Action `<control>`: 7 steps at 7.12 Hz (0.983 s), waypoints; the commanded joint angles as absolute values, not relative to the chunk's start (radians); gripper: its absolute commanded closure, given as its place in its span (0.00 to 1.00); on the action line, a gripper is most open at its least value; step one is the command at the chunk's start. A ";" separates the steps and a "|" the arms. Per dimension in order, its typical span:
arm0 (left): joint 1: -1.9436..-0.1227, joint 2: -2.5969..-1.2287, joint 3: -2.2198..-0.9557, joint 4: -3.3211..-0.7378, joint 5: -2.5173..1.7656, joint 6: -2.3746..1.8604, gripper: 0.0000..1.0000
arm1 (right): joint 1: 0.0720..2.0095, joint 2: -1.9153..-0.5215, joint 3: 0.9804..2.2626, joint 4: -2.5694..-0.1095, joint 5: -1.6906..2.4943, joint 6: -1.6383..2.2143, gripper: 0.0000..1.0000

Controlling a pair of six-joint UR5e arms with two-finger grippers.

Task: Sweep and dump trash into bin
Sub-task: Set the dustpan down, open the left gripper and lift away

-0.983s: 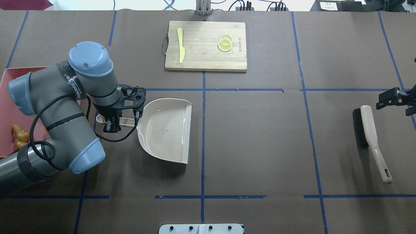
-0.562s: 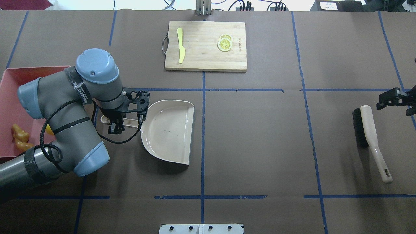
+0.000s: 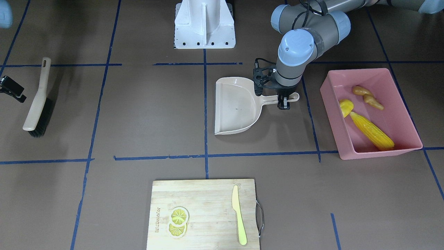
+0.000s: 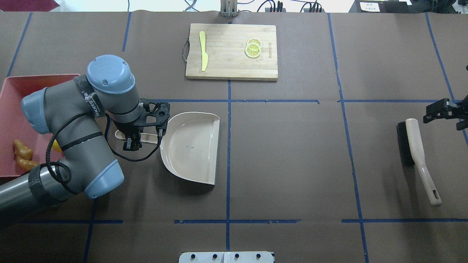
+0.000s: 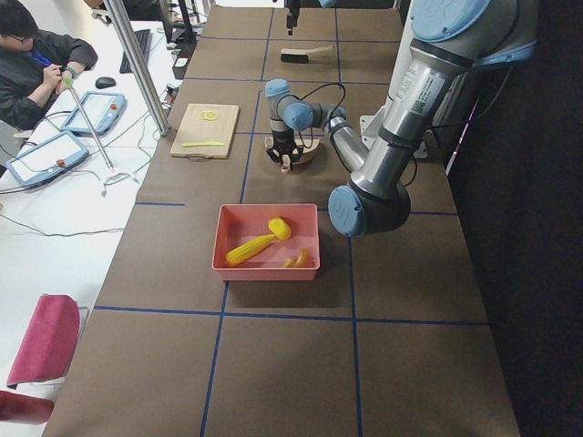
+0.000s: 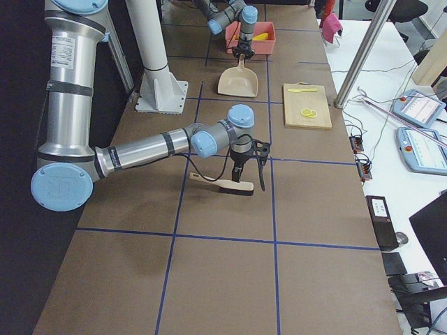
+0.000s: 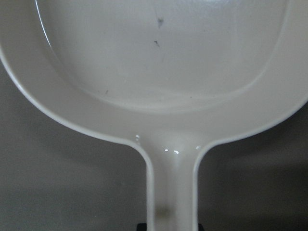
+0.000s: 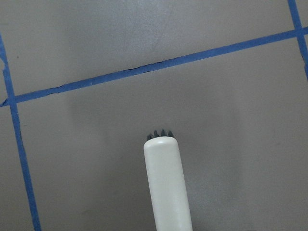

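At the table's left end the pink bin (image 3: 333,114) is sitting with all the trash inside it. The tan ginger root (image 3: 367,96) is lying on the near side, toward the robot. The yellow potato-like lump (image 3: 346,106) is resting against the wall closest to the dustpan. The corn cob (image 3: 371,130) is stretching from that lump toward the bin's far corner.

Just right of the bin, the left gripper (image 4: 131,140) is pointing down and pinching its fingers narrowly on the handle of the beige dustpan (image 4: 190,146). The left wrist view is showing that handle running up the middle into the pan. The pan's open mouth is facing right, just beside a blue tape line (image 4: 228,146).

Farther right, on the table's far side, a wooden cutting board (image 4: 230,69) is carrying a pale yellow knife (image 4: 203,51) on its left part and two lemon slices (image 4: 253,48) on its right.

Near the right end a black-bristled brush (image 4: 413,146) is lying flat. The right gripper (image 6: 236,174) is hovering over its bristle end. Its fingers are wide open.
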State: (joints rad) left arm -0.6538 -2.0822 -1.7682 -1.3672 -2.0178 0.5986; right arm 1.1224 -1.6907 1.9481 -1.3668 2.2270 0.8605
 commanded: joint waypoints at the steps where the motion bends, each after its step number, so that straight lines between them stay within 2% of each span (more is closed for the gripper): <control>1: -0.655 -2.072 -1.784 -1.347 -2.011 0.580 0.01 | 1.121 -1.690 1.948 -1.367 2.227 0.861 0.00; 3: -0.655 -2.077 -1.798 -1.347 -2.016 0.574 0.01 | 1.121 -1.690 1.948 -1.367 2.227 0.861 0.00; 5: -0.690 -2.072 -1.870 -1.348 -2.011 0.404 0.00 | 1.123 -1.690 1.948 -1.367 2.226 0.861 0.00; 7: -0.736 -2.072 -1.890 -1.348 -2.014 0.141 0.00 | 1.121 -1.689 1.950 -1.367 2.226 0.861 0.00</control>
State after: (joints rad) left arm -0.7032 -2.0732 -1.8759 -1.3475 -2.0114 0.3064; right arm 1.1225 -1.6895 1.9492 -1.3668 2.2260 0.8605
